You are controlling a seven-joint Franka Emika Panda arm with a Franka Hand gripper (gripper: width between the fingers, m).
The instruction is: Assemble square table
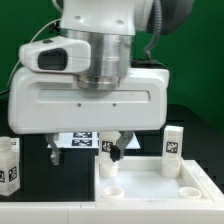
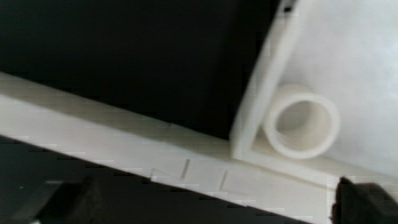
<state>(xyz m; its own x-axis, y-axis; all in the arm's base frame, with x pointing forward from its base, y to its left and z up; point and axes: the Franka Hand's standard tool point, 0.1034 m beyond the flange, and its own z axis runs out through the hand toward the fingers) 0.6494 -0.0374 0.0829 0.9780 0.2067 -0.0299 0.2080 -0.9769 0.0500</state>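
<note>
The square table slab point(image 1: 150, 183) runs off the lower right frame edge, and a leg point(image 1: 8, 165) is cropped at lower left.

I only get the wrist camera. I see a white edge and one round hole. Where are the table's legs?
Observer: One leg stands upright by the far edge of the table top, on the exterior view's right.
Operator: Is that the only one?
Observer: No, a second leg stands at the exterior view's left edge, apart from the table top.
Operator: Are there more holes to put them in?
Observer: Yes, another socket shows in the table top's corner on the exterior view's right.
</note>
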